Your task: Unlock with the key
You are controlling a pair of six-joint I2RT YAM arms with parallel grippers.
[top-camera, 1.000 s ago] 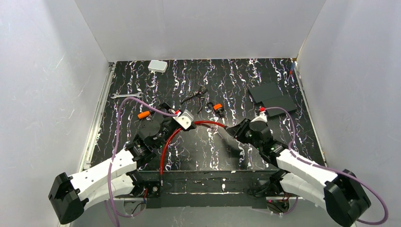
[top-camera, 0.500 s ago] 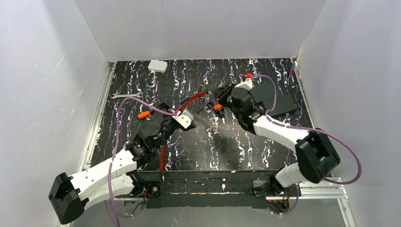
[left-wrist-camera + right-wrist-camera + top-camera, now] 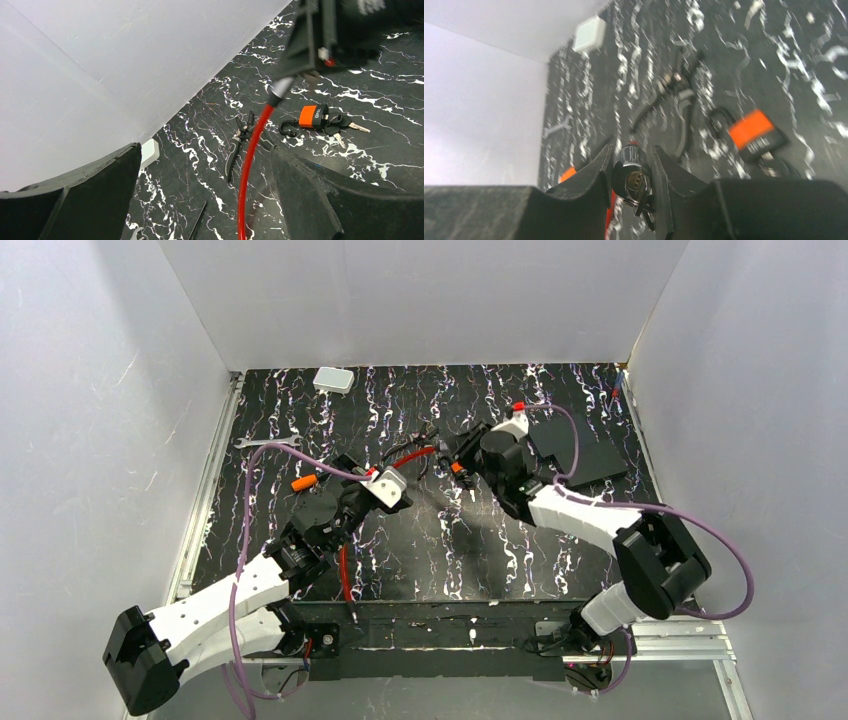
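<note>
left gripper jaws spread, red cable loose between them | right gripper pinching lock cylinder, lower centre | key flat on table, centre right, beside orange piece | risk: cylinder may slip when cable pulls, keyhole turns away

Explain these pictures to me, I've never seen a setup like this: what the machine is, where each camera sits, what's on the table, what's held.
Two robot arms share a black marbled table. One view looks down from above; the others ride each wrist. The right fingers pinch the metal lock end of a red cable, keyhole showing. The left fingers stand open, the cable running between them. Lying loose: an orange padlock with the key beside it, pliers, a wrench, a white box.
</note>
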